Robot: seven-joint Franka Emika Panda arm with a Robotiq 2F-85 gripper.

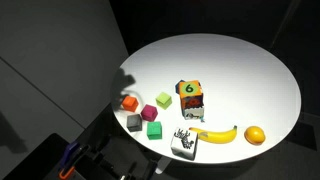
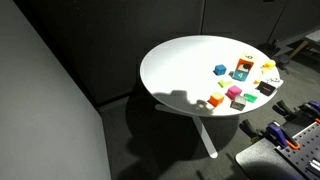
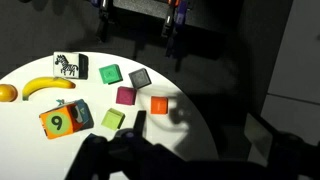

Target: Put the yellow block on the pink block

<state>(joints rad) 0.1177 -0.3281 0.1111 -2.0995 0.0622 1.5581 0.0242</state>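
Observation:
The yellow block [image 1: 164, 99] is a small lime-yellow cube on the round white table [image 1: 230, 65], just left of the larger cube marked "6" [image 1: 190, 95]. The pink block [image 1: 149, 111] sits a short way from it, nearer the table's edge. In the wrist view the yellow block [image 3: 112, 120] lies just below the pink block [image 3: 125, 96]. My gripper [image 3: 160, 135] is a dark blur at the bottom of the wrist view, well above the table. One finger shows beside the yellow block, and nothing is between the jaws. The gripper is out of both exterior views.
An orange-red cube [image 3: 159, 104], a gray cube [image 3: 139, 78] and a green cube [image 3: 110, 74] ring the pink block. A zebra block [image 3: 69, 65], a banana [image 3: 50, 86] and an orange [image 3: 7, 93] lie further off. The table edge [image 3: 205, 130] drops to dark floor.

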